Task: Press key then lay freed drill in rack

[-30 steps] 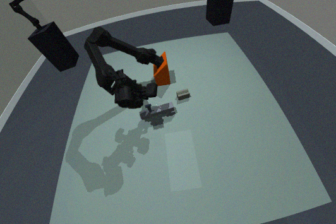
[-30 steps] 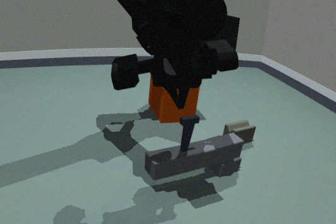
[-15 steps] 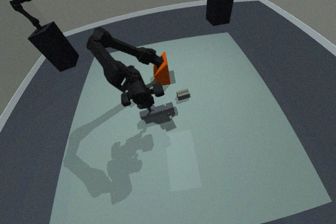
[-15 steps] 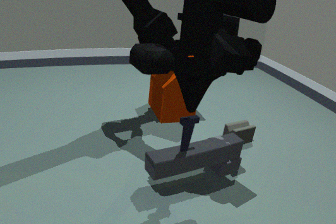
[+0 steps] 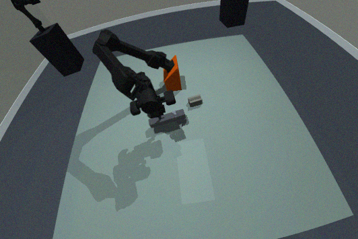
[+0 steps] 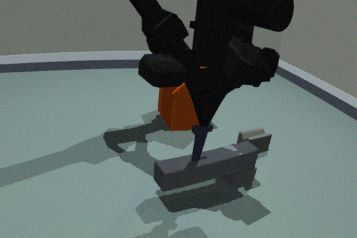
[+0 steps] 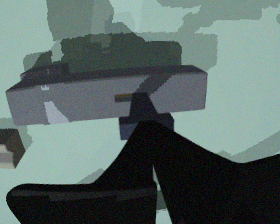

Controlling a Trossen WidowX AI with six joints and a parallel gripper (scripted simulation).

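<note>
Gripper: closed, as I see it, its tips (image 5: pixel 157 115) (image 6: pixel 205 125) together at the key's head with nothing clasped between them.
Key: dark blue, tapered, its broad head (image 6: pixel 202 129) (image 7: pixel 147 126) uppermost and its narrow end in the slot of the grey bar; it leans slightly in the exterior view.
Grey bar: level above the worktop (image 5: pixel 252 138) (image 6: pixel 50 104) (image 7: pixel 66 150), just below centre in the top view (image 5: pixel 175 118) (image 6: pixel 208 167) (image 7: pixel 91 100).
Slot: a yellowish-brown sliver (image 7: pixel 122 97) shows beside the key in the wrist view.
Drill: I can't say for certain which visible part it is.
Grooved beige block: on the worktop near the bar, right of centre from above (image 5: pixel 195 101) (image 6: pixel 263 142) (image 7: pixel 5 155), apart from the gripper.
</note>
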